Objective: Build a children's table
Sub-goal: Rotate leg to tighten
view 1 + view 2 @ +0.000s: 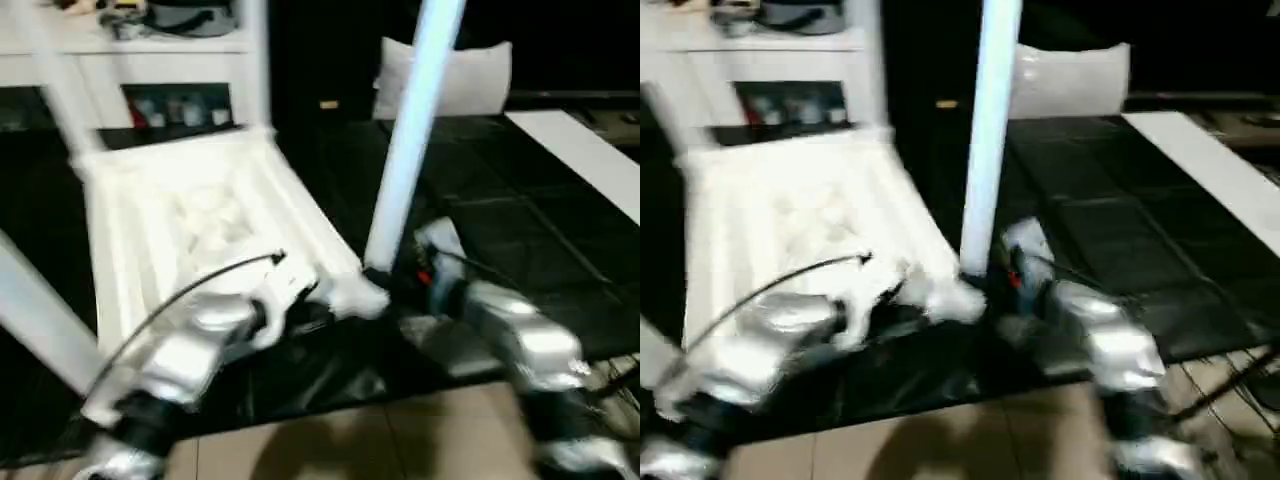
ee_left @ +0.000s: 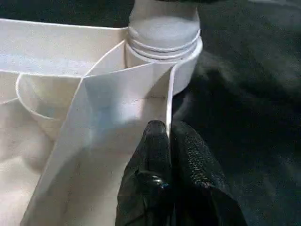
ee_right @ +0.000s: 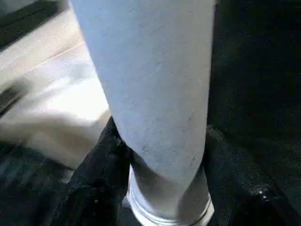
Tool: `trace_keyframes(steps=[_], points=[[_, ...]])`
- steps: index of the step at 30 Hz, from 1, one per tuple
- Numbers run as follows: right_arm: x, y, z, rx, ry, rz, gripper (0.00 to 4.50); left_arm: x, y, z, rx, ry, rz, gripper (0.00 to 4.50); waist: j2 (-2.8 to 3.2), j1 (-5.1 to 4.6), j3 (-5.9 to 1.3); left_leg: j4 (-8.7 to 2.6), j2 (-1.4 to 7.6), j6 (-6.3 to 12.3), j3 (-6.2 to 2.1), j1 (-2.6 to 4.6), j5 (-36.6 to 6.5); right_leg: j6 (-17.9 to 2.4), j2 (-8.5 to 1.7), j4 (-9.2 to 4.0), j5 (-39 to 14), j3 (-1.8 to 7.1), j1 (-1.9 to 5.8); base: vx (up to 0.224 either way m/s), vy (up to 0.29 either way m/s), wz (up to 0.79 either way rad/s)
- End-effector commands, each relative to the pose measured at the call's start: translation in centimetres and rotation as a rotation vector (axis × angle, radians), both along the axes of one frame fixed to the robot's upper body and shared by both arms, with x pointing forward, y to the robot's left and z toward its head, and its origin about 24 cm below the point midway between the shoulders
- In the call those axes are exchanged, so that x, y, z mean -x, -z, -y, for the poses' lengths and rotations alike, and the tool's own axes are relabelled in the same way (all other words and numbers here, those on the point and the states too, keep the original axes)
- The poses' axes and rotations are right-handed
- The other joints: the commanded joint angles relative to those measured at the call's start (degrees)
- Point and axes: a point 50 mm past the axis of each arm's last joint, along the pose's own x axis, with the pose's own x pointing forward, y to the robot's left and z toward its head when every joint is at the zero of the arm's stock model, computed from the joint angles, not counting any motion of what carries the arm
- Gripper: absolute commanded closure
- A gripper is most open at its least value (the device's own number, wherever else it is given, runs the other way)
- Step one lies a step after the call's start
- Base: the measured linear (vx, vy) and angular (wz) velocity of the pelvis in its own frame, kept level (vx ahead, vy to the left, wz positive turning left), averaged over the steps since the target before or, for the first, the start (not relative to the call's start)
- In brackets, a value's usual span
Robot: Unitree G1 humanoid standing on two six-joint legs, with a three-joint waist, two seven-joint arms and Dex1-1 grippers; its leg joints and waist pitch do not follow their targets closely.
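I am looking at the tabletop [image 1: 190,220] lying upside down on the black-covered table, legs rising from its corners. My left gripper [image 2: 168,141] is pinching a thin rib beside the near right socket. My right gripper [image 3: 160,155] is clasping the upright leg [image 1: 410,140] standing there; seating looks unfinished. No writing is legible.

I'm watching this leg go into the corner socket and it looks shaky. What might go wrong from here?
1. The right gripper clasps the leg only near its base; the long leg above could lean and bind in the corner socket.
2. The left gripper pinches just a thin rib of the tabletop; it may slip and let the top shift on the black cover.
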Motion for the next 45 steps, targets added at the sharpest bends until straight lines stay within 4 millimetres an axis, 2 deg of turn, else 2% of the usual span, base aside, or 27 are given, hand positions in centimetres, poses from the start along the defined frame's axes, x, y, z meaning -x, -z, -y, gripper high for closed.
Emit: trace_keyframes(steps=[1, 2, 3, 4, 5, 6, 7, 8, 9, 10, 11, 13, 15, 16, 17, 19, 23, 25, 26, 29, 32, 33, 34, 37, 39, 44, 45], points=[[0.0, 1.6, 0.4, 0.053, 0.102, -0.075, 2.51, -0.7, -2.0, 1.1, 0.065, -0.033, 0.074, 4.5, -0.14, 0.39, -3.55, -3.63, 0.75, 2.45, -0.69, -1.06, -6.55, 6.32, -4.42, -6.11, -29.0, 2.14, 3.84, 0.0, 0.0, 0.0], [-0.1, 1.6, 0.1, 0.049, 0.131, -0.072, 2.51, -0.6, -2.0, 1.6, 0.061, -0.034, 0.07, 4.5, -0.19, 0.45, -3.69, -3.72, 0.84, 2.85, -0.57, -0.99, -5.37, 5.56, -4.52, -5.63, -26.4, 2.8, 3.67, 0.0, 0.0, 0.0], [-0.1, 1.4, -0.4, 0.011, 0.132, -0.056, 2.18, -0.2, -1.8, 2.2, 0.043, -0.002, 0.065, 4.5, -0.21, 0.45, -3.66, -3.9, 0.96, 3.3, -0.6, -0.92, -4.47, 4.21, -4.55, -5.18, -24.5, 3.32, 3.45, 0.0, 0.0, 0.0], [-0.1, 1.2, -0.6, -0.005, 0.117, -0.046, 1.98, -0.1, -1.8, 2.2, 0.039, 0.006, 0.065, 4.5, -0.25, 0.49, -3.77, -3.95, 0.99, 3.52, -0.66, -1.09, -3.55, 3.51, -4.61, -4.71, -23.09, 3.56, 3.62, 0.052, 0.001, 0.05], [0.0, 1.1, -0.7, -0.013, 0.109, -0.041, 1.85, 0.0, -1.8, 2.2, 0.038, 0.006, 0.065, 4.5, -0.12, 0.69, -4.04, -3.93, 1.39, 4.42, -0.84, -1.48, 0.03, 1.15, -4.79, -3.38, -17.62, 4.15, 3.97, 0.052, 0.001, 0.05], [0.0, 1.1, -0.7, -0.013, 0.109, -0.041, 1.82, 0.0, -1.8, 2.2, 0.038, 0.006, 0.065, 4.5, -0.15, 0.77, -4.12, -3.8, 1.4, 4.75, -0.81, -1.58, 1.28, 0.44, -4.78, -2.99, -15.58, 4.31, 3.99, 0.052, -0.002, 0.01], [0.0, 1.1, -0.6, -0.011, 0.105, -0.039, 1.72, 0.0, -1.8, 2.0, 0.036, 0.003, 0.069, 4.5, -0.07, 1.07, -4.24, -3.69, 1.67, 5.38, -0.84, -1.41, 3.61, -1.74, -4.88, -2.23, -11.86, 4.64, 3.84, 0.0, 0.0, 0.0], [0.0, 1.0, -0.6, -0.009, 0.104, -0.035, 1.72, 0.0, -1.8, 2.0, 0.034, 0.005, 0.072, 4.5, -0.13, 1.2, -4.3, -3.56, 1.72, 5.63, -0.81, -1.45, 4.93, -2.64, -4.88, -1.79, -9.98, 4.77, 3.83, 0.0, 0.0, 0.0], [0.1, 1.0, -0.6, -0.003, 0.103, -0.028, 1.45, 0.0, -1.8, 1.9, 0.032, 0.01, 0.077, 4.5, 0.03, 1.59, -4.43, -3.33, 1.65, 6.33, -0.71, -1.53, 7.03, -4.26, -4.91, -1.18, -6.73, 4.98, 3.83, 0.0, 0.0, 0.0], [0.1, 0.9, -0.6, -0.001, 0.091, -0.012, 1.39, 0.1, -1.8, 1.8, 0.034, 0.024, 0.083, 4.5, -0.35, 1.6, -4.28, -3.13, 1.33, 6.85, -0.53, -1.87, 7.63, -5.09, -4.8, -0.86, -5.26, 5.15, 3.78, 0.0, 0.0, 0.0], [0.1, 0.8, -0.5, 0.0, 0.084, -0.002, 1.39, 0.1, -1.8, 1.7, 0.031, 0.036, 0.089, 4.5, -0.25, 1.73, -4.21, -3.14, 1.29, 6.98, -0.48, -1.84, 7.02, -5.32, -4.89, -0.9, -5.7, 5.17, 3.68, 0.0, 0.0, 0.0], [0.2, 0.7, -0.4, 0.004, 0.074, 0.009, 1.13, 0.1, -1.8, 1.5, 0.022, 0.052, 0.096, 4.5, -0.16, 1.82, -4.05, -3.29, 1.15, 6.95, -0.27, -1.77, 4.84, -4.79, -4.9, -1.42, -8.79, 5.08, 3.78, 0.0, 0.0, 0.0], [0.2, 0.5, -0.3, 0.005, 0.052, 0.022, 0.97, 0.1, -1.7, 1.3, 0.011, 0.063, 0.099, 4.5, -0.01, 1.95, -3.88, -3.49, 1.24, 6.16, -0.26, -1.73, 2.44, -3.08, -4.83, -2.05, -12.93, 4.97, 3.81, 0.0, 0.0, 0.0], [0.4, 0.2, 0.1, 0.003, -0.001, 0.044, 0.92, 0.2, -1.5, 0.5, -0.012, 0.092, 0.097, 4.5, 0.07, 2.05, -3.76, -3.57, 1.22, 5.82, -0.19, -1.61, 1.09, -2.06, -4.74, -2.47, -14.82, 4.92, 3.74, 0.0, 0.0, 0.0], [0.4, 0.2, 0.1, 0.003, -0.001, 0.044, 0.69, 0.2, -1.5, 0.5, -0.012, 0.092, 0.097, 4.5, 0.14, 2.22, -3.71, -3.62, 1.21, 5.58, -0.23, -1.58, 0.59, -1.63, -4.78, -2.57, -15.63, 4.88, 3.75, 0.0, 0.0, 0.0], [0.6, -0.3, 0.6, -0.003, -0.075, 0.063, 0.53, 0.3, -1.4, -0.2, -0.033, 0.126, 0.104, 4.5, 0.1, 2.49, -3.61, -3.75, 1.14, 4.93, -0.21, -1.4, -1.49, -0.07, -4.62, -3.11, -18.75, 4.69, 3.72, 0.0, 0.0, 0.0], [0.7, -0.6, 1.2, 0.0, -0.118, 0.072, 0.25, 0.5, -1.3, -0.6, -0.04, 0.168, 0.104, 4.5, 0.11, 2.69, -3.58, -3.85, 1.25, 4.37, -0.33, -1.32, -2.26, 0.72, -4.62, -3.28, -20.05, 4.67, 3.62, 0.0, 0.0, 0.0], [1.0, -1.3, 2.6, 0.032, -0.236, 0.097, 0.04, 0.9, -1.2, -1.6, -0.064, 0.252, 0.086, 4.5, -0.05, 3.02, -3.73, -3.7, 1.17, 4.77, -0.36, -1.45, -1.87, 0.88, -4.62, -3.04, -19.19, 4.75, 3.8, 0.0, 0.0, 0.0], [1.2, -1.7, 3.3, 0.052, -0.307, 0.106, 0.04, 1.2, -1.1, -2.1, -0.08, 0.3, 0.082, 4.5, -0.34, 2.95, -3.69, -3.69, 1.27, 4.87, -0.32, -1.5, -1.47, 0.77, -4.57, -2.82, -18.54, 4.88, 3.69, 0.0, 0.0, 0.0], [1.4, -1.9, 3.7, 0.066, -0.362, 0.109, 0.04, 1.3, -1.1, -2.4, -0.09, 0.342, 0.082, 4.5, -0.28, 3.36, -3.68, -3.59, 1.23, 5.5, -0.26, -1.51, -1.03, 0.49, -4.51, -2.76, -18.29, 4.79, 3.64, 0.0, 0.0, 0.0], [1.9, -2.4, 5.0, 0.105, -0.53, 0.081, 0.04, 2.2, -0.9, -3.5, -0.127, 0.486, 0.068, 4.5, -0.36, 3.97, -3.73, -3.54, 1.32, 6.05, -0.31, -1.46, -0.78, 0.0, -4.53, -2.66, -18.42, 4.81, 3.61, 0.0, 0.0, 0.0], [1.9, -2.4, 5.0, 0.105, -0.533, 0.081, 0.04, 2.2, -0.9, -3.5, -0.128, 0.488, 0.067, 4.5, -0.32, 4.17, -3.67, -3.57, 1.47, 6.06, -0.18, -1.33, -0.6, -0.36, -4.58, -2.57, -18.11, 4.99, 3.38, 0.0, 0.0, 0.0], [2.1, -2.6, 5.2, 0.116, -0.581, 0.084, 0.04, 2.4, -0.8, -3.8, -0.138, 0.524, 0.059, 4.5, -0.7, 4.23, -3.65, -3.56, 1.49, 5.97, -0.18, -1.34, -0.56, -0.51, -4.56, -2.49, -18.21, 4.91, 3.39, 0.0, 0.0, 0.0], [2.1, -2.6, 5.3, 0.143, -0.611, 0.089, 0.04, 2.7, -0.8, -4.0, -0.141, 0.563, 0.048, 4.5, -0.5, 4.54, -3.64, -3.65, 1.62, 5.43, -0.19, -1.29, -0.8, -1.01, -4.69, -2.52, -18.95, 4.9, 3.34, 0.0, 0.0, 0.0], [2.1, -2.5, 5.3, 0.137, -0.636, 0.074, 0.04, 2.9, -0.9, -4.0, -0.14, 0.587, 0.044, 4.5, -0.59, 4.64, -3.58, -3.71, 1.69, 5.04, -0.17, -1.16, -1.45, -1.21, -4.73, -2.65, -19.7, 4.9, 3.31, 0.0, 0.0, 0.0], [2.9, -2.3, 4.9, 0.063, -0.776, 0.032, 0.48, 3.4, -1.0, -4.1, -0.136, 0.667, 0.034, 4.5, -0.81, 5.05, -3.63, -3.65, 1.66, 5.2, -0.13, -1.27, -1.52, -0.9, -4.7, -2.56, -19.8, 4.93, 3.4, 0.0, 0.0, 0.0], [3.0, -2.3, 4.8, 0.053, -0.794, 0.026, 0.57, 3.3, -1.0, -4.2, -0.136, 0.671, 0.037, 4.5, -1.01, 5.2, -3.62, -3.66, 1.66, 5.22, -0.14, -1.3, -1.32, -0.73, -4.73, -2.49, -19.99, 4.93, 3.39, 0.0, 0.0, 0.0]])
